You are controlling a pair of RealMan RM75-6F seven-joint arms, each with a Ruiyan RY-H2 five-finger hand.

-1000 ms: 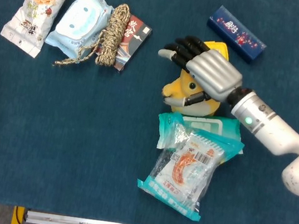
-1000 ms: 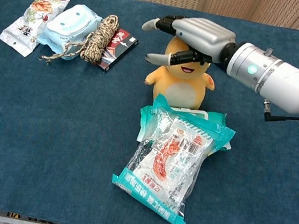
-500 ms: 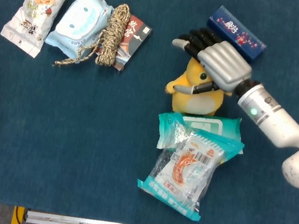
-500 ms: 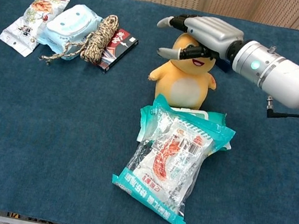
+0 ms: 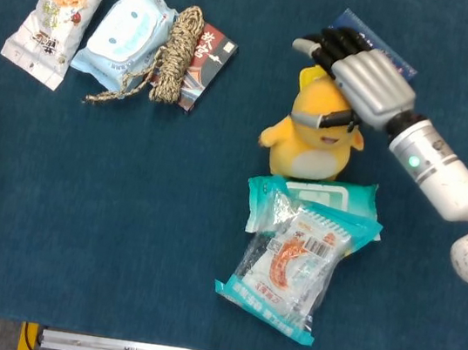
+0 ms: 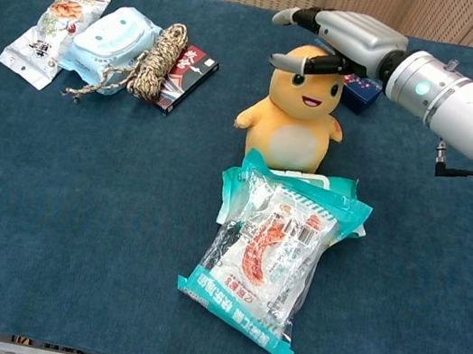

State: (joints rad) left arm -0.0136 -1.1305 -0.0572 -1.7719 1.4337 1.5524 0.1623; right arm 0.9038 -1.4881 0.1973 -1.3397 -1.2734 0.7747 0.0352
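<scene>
The robot's right hand [image 6: 338, 41] shifts level over the yellow plush toy [image 6: 295, 114], which now sits upright and mostly in view on the blue tablecloth [image 6: 76, 204], its smile showing; a second ago the same hand lay draped over the toy's head, hiding most of it. The fingers are spread and hold nothing, the thumb [image 6: 298, 61] just brushing or hovering at the top of the toy's head — the chest view cannot settle which — while the fingertips [image 5: 324, 41] reach out over the dark blue box [image 5: 392, 58] behind. The toy stands just behind the teal wipes packet [image 6: 342, 200], on which a clear shrimp snack bag [image 6: 264, 255] lies slanted. Off to the far side, well apart, the nut snack bag [image 5: 58, 8], the pale blue wipes pack [image 5: 125, 31], the coil of rope [image 5: 175, 52] and the dark card box [image 5: 209, 61] lie as they did. The shift suggests the toy has been set down or let go rather than gripped. Only a pale tip shows at the head view's left edge, and the left hand cannot be made out
</scene>
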